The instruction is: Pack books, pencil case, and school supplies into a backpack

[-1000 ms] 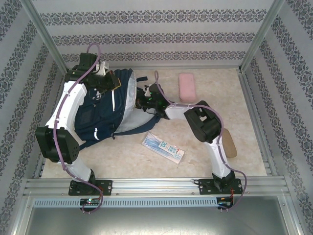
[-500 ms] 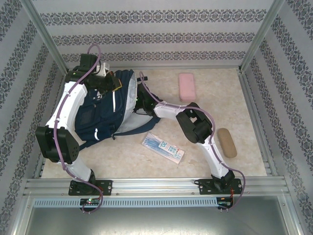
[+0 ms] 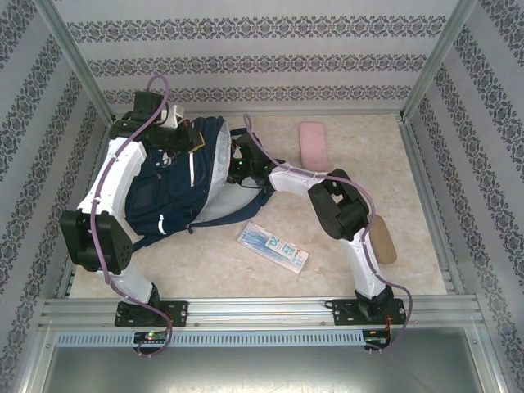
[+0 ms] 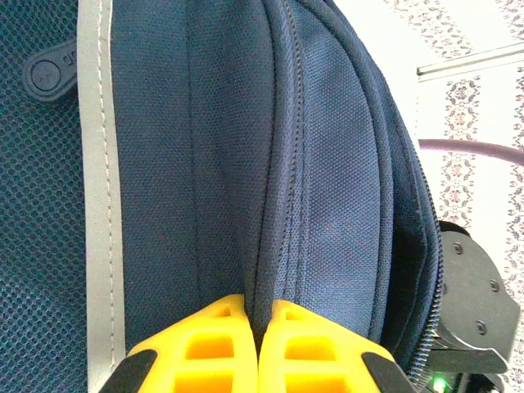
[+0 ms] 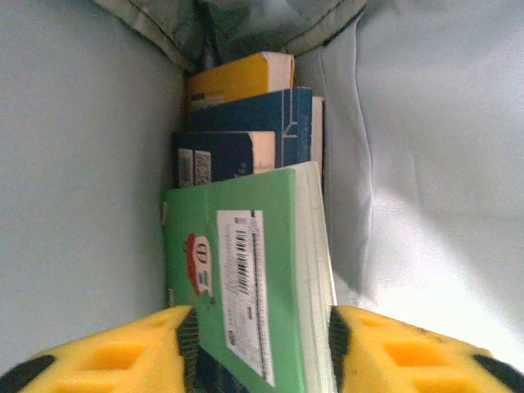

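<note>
Desk: beige stone-look desk (image 3: 213,262) is sitting between patterned walls.
Right claw: right claw (image 5: 260,327) is reaching inside the large navy fabric backpack (image 3: 164,196), straddling the small green book (image 5: 246,246); I cannot tell whether it is pinching.
Left claw: left claw (image 4: 259,315) is pressing together on a backpack seam.
Advice: I would be seating the green book against the stacked books (image 5: 246,115), then backing straight out.
Waiting: pink oblong case (image 3: 313,145) and pale blue-white packet (image 3: 273,246) are lying outside the bag.
Change: right elbow is now sitting farther right than half a second ago.
</note>
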{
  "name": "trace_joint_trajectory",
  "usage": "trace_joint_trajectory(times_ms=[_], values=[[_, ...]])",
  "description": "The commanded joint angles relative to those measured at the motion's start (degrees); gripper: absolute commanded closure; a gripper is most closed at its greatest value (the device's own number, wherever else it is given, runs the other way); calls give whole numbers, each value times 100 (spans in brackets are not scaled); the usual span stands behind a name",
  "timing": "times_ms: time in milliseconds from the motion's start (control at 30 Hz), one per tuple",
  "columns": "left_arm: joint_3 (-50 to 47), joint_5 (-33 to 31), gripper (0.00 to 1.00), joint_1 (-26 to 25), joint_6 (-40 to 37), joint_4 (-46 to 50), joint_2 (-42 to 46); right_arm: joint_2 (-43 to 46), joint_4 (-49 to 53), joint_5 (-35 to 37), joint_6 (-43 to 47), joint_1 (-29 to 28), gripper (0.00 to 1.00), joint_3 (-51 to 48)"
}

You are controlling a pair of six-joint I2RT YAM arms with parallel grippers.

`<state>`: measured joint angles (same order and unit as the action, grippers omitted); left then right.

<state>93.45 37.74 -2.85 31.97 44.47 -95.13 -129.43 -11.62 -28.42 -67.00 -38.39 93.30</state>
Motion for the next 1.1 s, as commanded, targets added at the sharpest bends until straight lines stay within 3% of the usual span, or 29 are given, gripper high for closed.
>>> trace_joint_trajectory(times_ms=[0, 167, 267, 333, 433, 533, 633, 1067], values=[[81, 465, 100, 66, 16, -536, 214, -252, 38, -145, 38, -83, 71, 274], [26, 519, 100, 66, 66, -597, 212, -530, 88, -281, -24, -196, 92, 744], [-18, 536, 100, 66, 108, -641, 217, -772, 72, -438, -151, -295, 92, 1106], [-37, 512, 100, 66, 85, -626, 227, -893, 97, -560, -182, -342, 89, 1320], [-38, 381, 100, 66, -37, -510, 240, -801, 125, -618, -93, -315, 77, 1291], [-37, 230, 100, 66, -183, -397, 238, -373, 275, -488, 227, -195, 61, 879], [-83, 102, 100, 74, -269, -359, 238, 241, 488, -299, 668, -38, 54, 300], [-419, -151, 100, 91, -495, -418, 158, 3311, 2253, 307, 2891, 577, 53, -2622]])
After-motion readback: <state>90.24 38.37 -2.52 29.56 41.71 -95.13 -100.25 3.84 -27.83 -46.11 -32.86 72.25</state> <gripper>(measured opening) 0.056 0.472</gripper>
